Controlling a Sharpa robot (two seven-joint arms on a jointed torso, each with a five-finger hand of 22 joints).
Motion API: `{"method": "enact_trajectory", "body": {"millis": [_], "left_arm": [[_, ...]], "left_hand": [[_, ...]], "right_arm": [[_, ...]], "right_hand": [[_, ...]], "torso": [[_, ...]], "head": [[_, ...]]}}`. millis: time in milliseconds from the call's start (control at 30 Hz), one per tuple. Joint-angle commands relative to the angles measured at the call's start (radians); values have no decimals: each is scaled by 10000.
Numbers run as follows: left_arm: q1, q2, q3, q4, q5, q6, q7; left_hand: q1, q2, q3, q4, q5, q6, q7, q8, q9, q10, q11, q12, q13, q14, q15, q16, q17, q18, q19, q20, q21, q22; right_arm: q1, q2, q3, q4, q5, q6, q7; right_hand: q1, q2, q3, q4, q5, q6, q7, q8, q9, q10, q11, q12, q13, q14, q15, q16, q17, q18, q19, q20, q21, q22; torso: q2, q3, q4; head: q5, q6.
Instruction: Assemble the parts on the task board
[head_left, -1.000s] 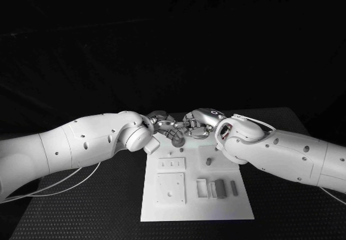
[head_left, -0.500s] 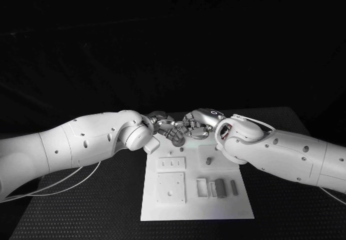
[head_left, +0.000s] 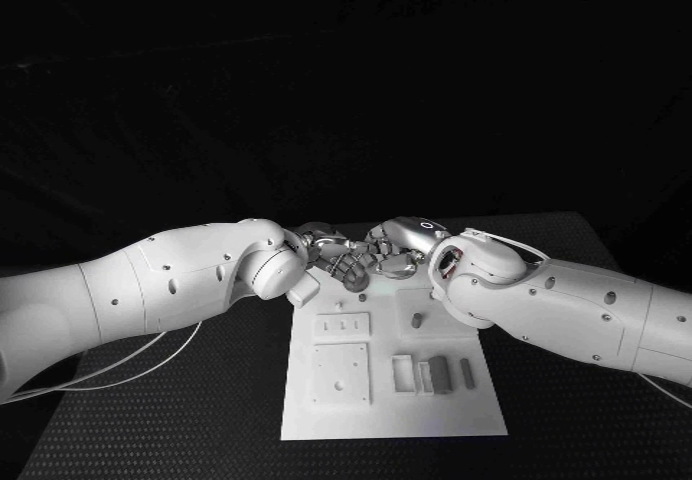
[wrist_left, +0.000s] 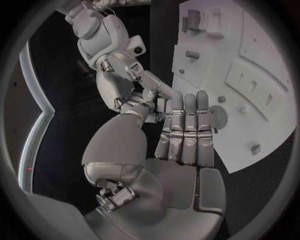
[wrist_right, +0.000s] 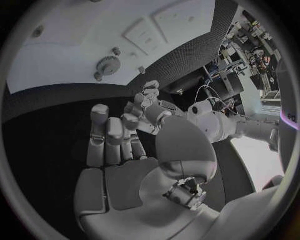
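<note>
The black table (head_left: 173, 420) fills the lower half of the head view, and the white task board (head_left: 392, 415) lies at lower centre, its long side running away from the camera, so both arms reach it. The left hand (head_left: 329, 252) and right hand (head_left: 392, 250) meet fingertip to fingertip just above the board's far edge, probably passing or turning a part between them. Whether either hand holds anything I cannot tell; in the wrist views each hand's long fingers are bent, the thumb toward the other hand. Grey parts (head_left: 444, 377) stand at the board's lower right, and a small gear (wrist_right: 108, 65) lies near a peg (wrist_right: 116, 50).
</note>
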Motion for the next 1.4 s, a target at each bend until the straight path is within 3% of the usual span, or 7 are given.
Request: {"method": "enact_trajectory", "body": {"millis": [33, 67, 133, 433, 933, 1267, 1400], "left_arm": [[-1, 98, 5, 93, 112, 266, 24], [-1, 101, 5, 92, 112, 264, 11], [-1, 105, 5, 90, 112, 242, -11], [-1, 112, 4, 76, 88, 171, -144], [-2, 152, -2, 36, 1, 15, -248], [-2, 138, -5, 11, 0, -239, -262], [-2, 134, -5, 0, -5, -370, -243]], "left_hand": [[-1047, 61, 702, -976, -197, -31, -36, 187, -12, -120, -1, 173, 65, -97, 5, 183, -124, 146, 113, -71, -67, 165], [-1739, 122, 1270, -1778, -212, -59, -40, 274, -54, -183, 1, 240, 65, -155, -26, 275, -218, 143, 120, -72, -114, 279], [-2506, 209, 1798, -2460, -644, -58, -52, 390, -94, -149, -23, 355, 72, -120, -41, 436, -299, 125, 228, -57, -116, 447], [-2312, 573, 2384, -3157, -874, 11, -90, 542, -109, -76, -63, 465, 67, -95, -66, 586, -377, 125, 321, -88, -128, 637], [-1860, 613, 2616, -3416, -654, 39, -115, 635, -114, -22, -81, 521, 51, -65, -82, 689, -428, 106, 389, -101, -148, 764], [-1707, 1115, 2770, -3467, -144, 58, -135, 696, -120, 13, -95, 517, 1, -64, -96, 744, -491, 93, 405, -117, -213, 836], [-1528, 1192, 3092, -3434, -465, 110, -156, 740, -116, 80, -114, 520, -37, -42, -107, 784, -532, 83, 449, -127, -246, 874]], "right_arm": [[2, 74, 17, 87, -217, -11, 146], [2, 75, 17, 90, -219, -15, 137], [-1, 75, 17, 97, -229, -16, 129], [-7, 66, 17, 104, -255, -36, 72], [-11, 77, 17, 101, -262, -40, 34], [-23, 69, 17, 105, -275, -53, -27], [-23, 48, 16, 95, -119, -130, -21]], "right_hand": [[90, -45, 38, 5, 30, 2088, -147, 0, 14, -253, -178, -24, -10, 23, -59, 7, -9, 138, -2, -87, 13, 135], [90, -45, 38, 5, 30, 2088, -147, -1, 14, -253, -178, -24, -10, 24, -59, 6, -9, 138, -2, -87, 13, 135], [90, -47, 39, 4, 30, 2089, -147, -1, 15, -251, -178, -24, -10, 25, -59, 6, -9, 138, -1, -88, 13, 135], [92, -50, 40, 4, 29, 2094, -149, -3, 19, -246, -180, -26, -12, 30, -61, 4, -10, 138, 4, -90, 13, 135], [93, -53, 44, 4, 29, 2098, -151, -8, 25, -237, -182, -30, -15, 39, -64, 0, -13, 138, 10, -95, 11, 134], [85, -64, 42, 6, 28, 2098, -150, -15, 30, -233, -183, -36, -18, 43, -65, -7, -16, 138, 13, -96, 8, 133], [17, -144, 25, 23, 26, 2059, -137, -61, 29, -243, -171, -75, -36, 36, -59, -44, -32, 138, 1, -89, -22, 123]], "torso": [[-2, -4, -1], [-2, -4, -1], [-7, -4, 3], [-3, -3, 5], [-2, 0, 0], [-3, 1, 7], [-4, -3, 6]], "head": [[-4, -12], [-4, -12], [-6, -9], [-4, -32], [-19, -74], [-16, -85], [-14, -88]]}}
